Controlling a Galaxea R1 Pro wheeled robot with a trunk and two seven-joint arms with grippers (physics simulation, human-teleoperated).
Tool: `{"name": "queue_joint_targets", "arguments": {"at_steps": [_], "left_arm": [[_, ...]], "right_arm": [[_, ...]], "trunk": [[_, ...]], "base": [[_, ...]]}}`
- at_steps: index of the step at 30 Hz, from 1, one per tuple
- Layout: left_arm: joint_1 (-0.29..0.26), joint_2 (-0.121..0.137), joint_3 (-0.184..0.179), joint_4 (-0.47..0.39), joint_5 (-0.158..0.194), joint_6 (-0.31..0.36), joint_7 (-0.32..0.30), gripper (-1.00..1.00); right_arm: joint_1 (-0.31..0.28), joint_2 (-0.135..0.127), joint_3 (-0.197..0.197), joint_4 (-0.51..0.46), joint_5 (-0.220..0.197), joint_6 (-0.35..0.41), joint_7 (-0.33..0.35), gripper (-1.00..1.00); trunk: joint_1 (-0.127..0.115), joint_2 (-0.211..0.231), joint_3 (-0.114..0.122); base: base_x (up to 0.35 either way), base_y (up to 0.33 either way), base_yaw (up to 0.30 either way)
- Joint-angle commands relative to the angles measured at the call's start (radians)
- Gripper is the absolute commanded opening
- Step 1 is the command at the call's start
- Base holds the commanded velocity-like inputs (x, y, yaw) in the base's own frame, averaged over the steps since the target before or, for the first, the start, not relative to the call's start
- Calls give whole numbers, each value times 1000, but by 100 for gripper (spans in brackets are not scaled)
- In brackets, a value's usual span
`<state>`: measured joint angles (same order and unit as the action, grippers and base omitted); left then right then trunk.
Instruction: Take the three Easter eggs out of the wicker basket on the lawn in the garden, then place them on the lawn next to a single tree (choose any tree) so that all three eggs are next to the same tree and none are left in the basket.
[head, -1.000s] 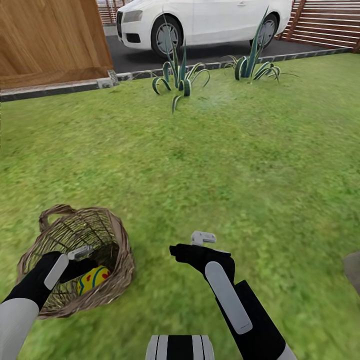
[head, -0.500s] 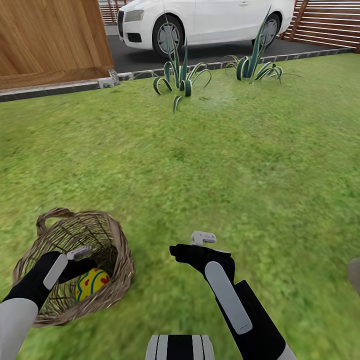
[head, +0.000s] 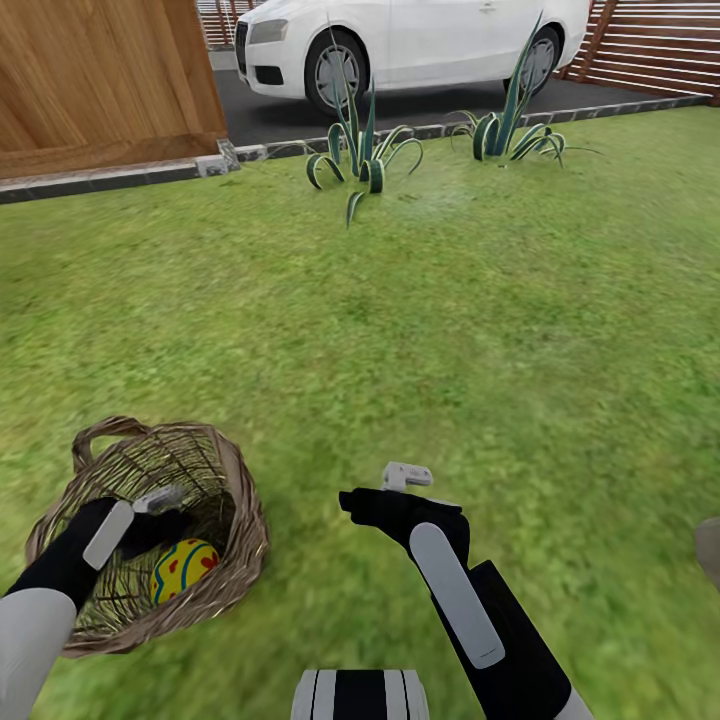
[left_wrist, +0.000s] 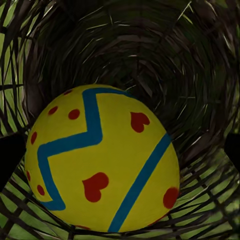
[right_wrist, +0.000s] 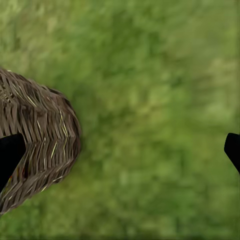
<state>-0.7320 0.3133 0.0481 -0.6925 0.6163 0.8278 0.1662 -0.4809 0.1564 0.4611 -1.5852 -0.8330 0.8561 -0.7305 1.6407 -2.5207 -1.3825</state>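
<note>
Inside the wicker basket, left jaws spread wide around 1 Easter egg; right jaws wide over open lawn

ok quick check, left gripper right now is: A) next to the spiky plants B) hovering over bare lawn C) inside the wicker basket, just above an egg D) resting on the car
C: in the head view the left gripper sits inside the wicker basket, with a yellow Easter egg just below it; the left wrist view shows that egg close up against the woven basket bottom.
</note>
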Motion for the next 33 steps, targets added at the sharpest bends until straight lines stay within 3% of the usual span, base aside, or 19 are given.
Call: {"name": "queue_joint_targets", "arguments": {"at_steps": [1,5,10,15,19,33], "left_arm": [[-4,1,0,0,34,4,12,100],[-10,1,1,2,65,4,41,100],[-12,1,6,3,78,5,65,100],[-12,2,74,3,80,5,78,100],[-12,3,94,3,81,5,86,100],[-62,6,101,125,81,4,93,100]], "right_arm": [[-1,0,1,-1,-9,2,-10,100],[-1,0,2,-1,-9,1,-10,100],[-1,0,2,-1,-9,1,-10,100],[-1,0,3,-1,-9,1,-10,100],[-1,0,4,-1,-9,1,-10,100],[-1,0,4,-1,-9,1,-10,100]], "trunk": [[0,0,-1],[0,0,-1],[0,0,-1],[0,0,-1],[0,0,-1],[0,0,-1]], "base": [[0,0,0],[0,0,0],[0,0,0],[0,0,0],[0,0,0],[0,0,0]]}}
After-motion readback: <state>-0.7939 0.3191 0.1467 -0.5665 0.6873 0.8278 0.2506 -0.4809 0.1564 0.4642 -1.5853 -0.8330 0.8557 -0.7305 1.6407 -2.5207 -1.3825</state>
